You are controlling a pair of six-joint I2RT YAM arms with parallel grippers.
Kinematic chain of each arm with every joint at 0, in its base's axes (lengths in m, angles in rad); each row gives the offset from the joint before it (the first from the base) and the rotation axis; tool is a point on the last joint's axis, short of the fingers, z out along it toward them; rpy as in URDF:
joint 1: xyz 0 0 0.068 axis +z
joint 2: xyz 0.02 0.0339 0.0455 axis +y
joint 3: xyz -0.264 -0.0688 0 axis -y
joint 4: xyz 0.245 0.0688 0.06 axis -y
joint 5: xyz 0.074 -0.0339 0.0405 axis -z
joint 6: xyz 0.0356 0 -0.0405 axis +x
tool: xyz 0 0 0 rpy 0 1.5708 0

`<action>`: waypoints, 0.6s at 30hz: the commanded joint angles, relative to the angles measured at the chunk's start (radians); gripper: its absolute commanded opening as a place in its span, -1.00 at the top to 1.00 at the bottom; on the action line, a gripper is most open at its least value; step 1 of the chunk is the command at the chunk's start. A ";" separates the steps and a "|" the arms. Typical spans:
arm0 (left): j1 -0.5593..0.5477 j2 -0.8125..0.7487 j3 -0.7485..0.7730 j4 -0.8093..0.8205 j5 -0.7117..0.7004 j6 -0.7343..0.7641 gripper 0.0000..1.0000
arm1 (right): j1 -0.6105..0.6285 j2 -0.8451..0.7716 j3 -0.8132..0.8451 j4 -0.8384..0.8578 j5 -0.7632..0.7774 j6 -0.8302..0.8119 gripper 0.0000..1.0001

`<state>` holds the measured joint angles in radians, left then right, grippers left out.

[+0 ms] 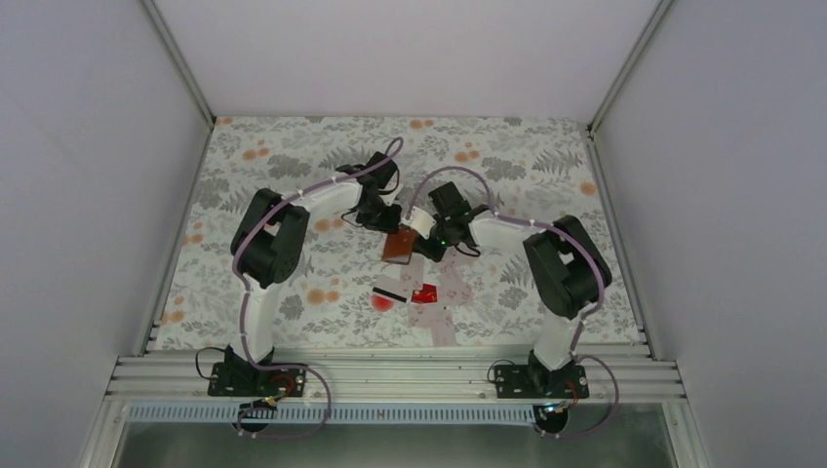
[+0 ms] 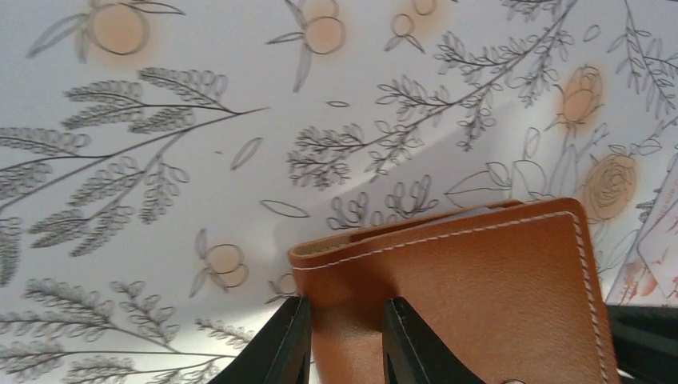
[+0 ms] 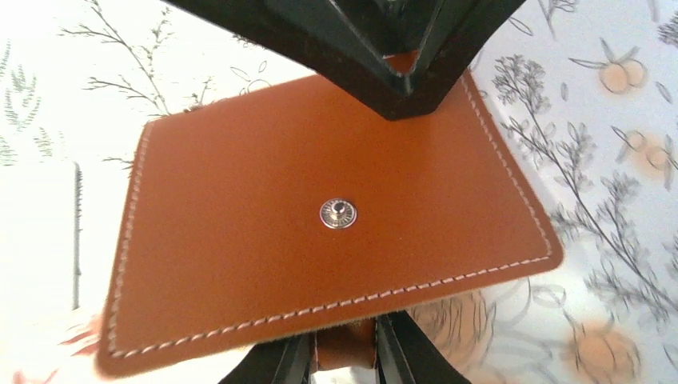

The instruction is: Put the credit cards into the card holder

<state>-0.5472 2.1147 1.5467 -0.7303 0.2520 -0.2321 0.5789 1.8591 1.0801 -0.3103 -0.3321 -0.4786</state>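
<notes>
The brown leather card holder (image 1: 398,246) is held off the table between both grippers. My left gripper (image 1: 387,223) is shut on its far edge; in the left wrist view the fingers (image 2: 292,340) pinch the folded leather (image 2: 480,288). My right gripper (image 1: 417,240) is shut on a small brown tab (image 3: 345,348) under the holder's outer flap (image 3: 240,224), which has a metal snap (image 3: 338,213). On the table nearer me lie a white credit card with a black stripe (image 1: 392,289), a red card (image 1: 424,292) and pale cards (image 1: 451,283).
A round red spot (image 1: 382,303) sits on the floral tablecloth (image 1: 293,166) beside the striped card. A pale card's corner shows at the right edge of the left wrist view (image 2: 660,240). White walls enclose the table on three sides.
</notes>
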 commanded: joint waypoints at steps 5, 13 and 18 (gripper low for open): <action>-0.014 0.104 -0.022 -0.040 -0.100 -0.024 0.52 | 0.008 -0.188 -0.163 0.091 0.001 0.197 0.92; -0.015 0.113 -0.009 -0.046 -0.116 -0.020 0.52 | 0.007 -0.322 -0.278 0.213 -0.031 0.278 0.92; -0.016 0.129 0.018 -0.054 -0.122 -0.015 0.52 | 0.007 -0.314 -0.312 0.317 -0.061 0.400 0.92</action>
<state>-0.5652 2.1521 1.5787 -0.7368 0.2050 -0.2485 0.5804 1.5478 0.7940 -0.1177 -0.3519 -0.1997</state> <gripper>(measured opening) 0.242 0.161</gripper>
